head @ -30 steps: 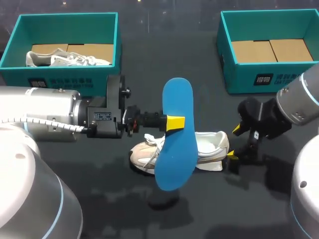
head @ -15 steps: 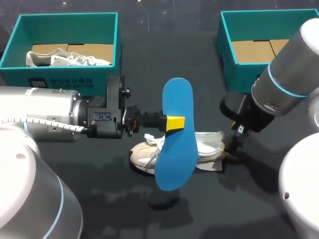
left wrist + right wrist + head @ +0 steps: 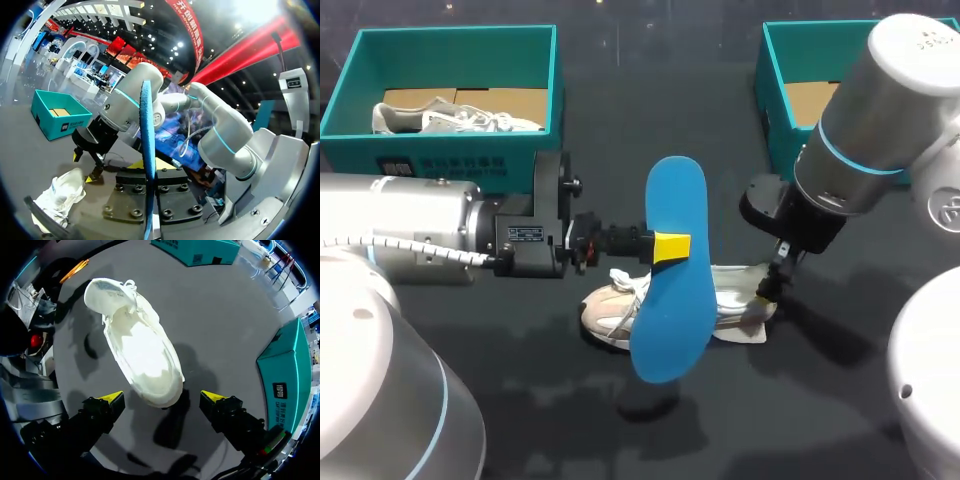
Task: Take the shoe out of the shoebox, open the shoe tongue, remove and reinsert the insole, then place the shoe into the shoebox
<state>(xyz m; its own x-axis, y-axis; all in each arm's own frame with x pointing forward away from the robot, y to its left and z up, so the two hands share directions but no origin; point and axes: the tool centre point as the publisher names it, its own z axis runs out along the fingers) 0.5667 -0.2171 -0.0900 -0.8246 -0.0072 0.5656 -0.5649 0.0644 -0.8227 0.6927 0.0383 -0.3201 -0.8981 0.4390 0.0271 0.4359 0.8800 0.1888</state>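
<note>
A white shoe [image 3: 616, 306] lies on its sole on the dark table, toe to the left. My left gripper [image 3: 670, 245] is shut on a blue insole [image 3: 672, 290] and holds it upright above the shoe, hiding the shoe's middle. The left wrist view shows the insole [image 3: 146, 130] edge-on between the left gripper's [image 3: 149, 212] jaws. My right gripper [image 3: 767, 295] hangs open just above the shoe's heel. In the right wrist view the shoe [image 3: 140, 347] stretches ahead, its heel between the spread yellow fingertips [image 3: 112, 399] of the right gripper [image 3: 162, 397], touching neither.
A teal shoebox [image 3: 350, 125] at the back left holds another white shoe [image 3: 450, 118]. A second teal shoebox [image 3: 782, 140] stands at the back right behind my right arm, with only cardboard showing inside. In the right wrist view its wall [image 3: 286, 367] is beside the gripper.
My right arm has swung in from the right, bringing its open gripper from beside the shoe to over the heel. The left arm and the insole have stayed still.
</note>
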